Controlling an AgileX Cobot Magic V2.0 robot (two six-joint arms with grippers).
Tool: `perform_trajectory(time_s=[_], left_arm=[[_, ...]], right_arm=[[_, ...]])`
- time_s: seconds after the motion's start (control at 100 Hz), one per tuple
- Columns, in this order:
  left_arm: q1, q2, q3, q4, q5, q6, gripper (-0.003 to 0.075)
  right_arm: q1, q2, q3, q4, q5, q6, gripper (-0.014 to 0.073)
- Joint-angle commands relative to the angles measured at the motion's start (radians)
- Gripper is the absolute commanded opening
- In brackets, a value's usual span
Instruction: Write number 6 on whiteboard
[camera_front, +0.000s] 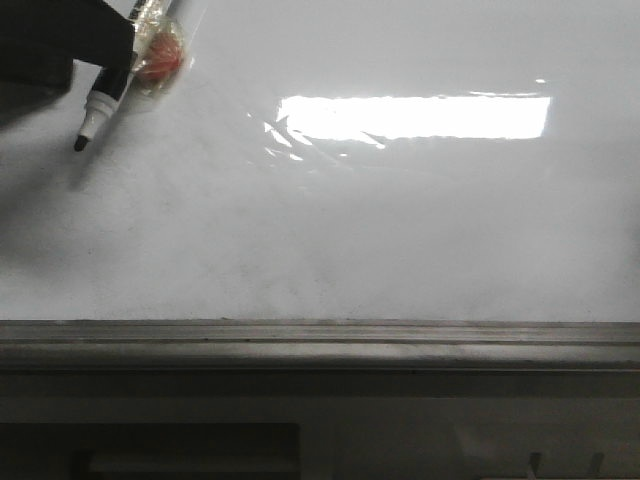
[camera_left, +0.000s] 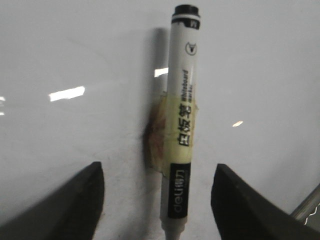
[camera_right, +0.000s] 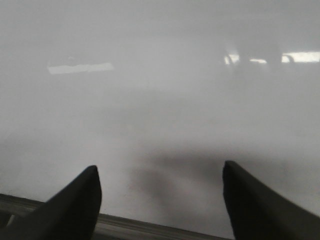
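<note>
- Grey rail (camera_front: 320, 340) runs along the whiteboard (camera_front: 400, 240)'s near edge.
- Marker (camera_front: 105, 95) points tip-down near the far-left corner; no stroke shows.
- Left gripper (camera_left: 160, 200): jaws apart, marker between them.
- Right gripper (camera_right: 160, 200): jaws apart, empty.

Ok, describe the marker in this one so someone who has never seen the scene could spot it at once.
Start from the glossy whiteboard that fills the front view and go to its top left corner, below the dark arm. The marker hangs there tilted, black tip down and left. It has a white barrel with a black band, and yellowish tape with a reddish lump wrapped around it.
</note>
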Motion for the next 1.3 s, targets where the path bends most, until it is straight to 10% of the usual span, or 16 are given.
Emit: perform_trajectory(time_s=[0.0, 0.21, 0.4, 0.66, 0.96, 1.29], left_arm=[[-0.021, 0.014, -0.040, -0.030, -0.023, 0.009, 0.0430], [-0.025, 0.058, -0.043, -0.029, -0.025, 0.033, 0.0360], [-0.025, 0.056, -0.043, -0.015, -0.043, 0.041, -0.0021], [-0.025, -0.014, -0.043, 0.127, 0.002, 0.043, -0.0020], [-0.142, -0.091, -0.043, 0.364, 0.128, -0.025, -0.0020], [-0.333, -0.089, -0.043, 0.531, 0.057, -0.139, -0.0020]], right_arm=[[0.002, 0.010, -0.037, 0.024, -0.051, -0.015, 0.0466], [0.002, 0.010, -0.037, 0.024, -0.057, -0.015, 0.0466], [0.002, 0.010, -0.037, 0.024, -0.057, -0.015, 0.0466], [0.012, 0.020, -0.050, 0.064, 0.004, -0.072, 0.0465], [0.099, 0.240, -0.233, 0.497, 0.295, -0.466, 0.0466], [0.307, 0.506, -0.483, 0.514, 0.358, -0.486, 0.0466]])
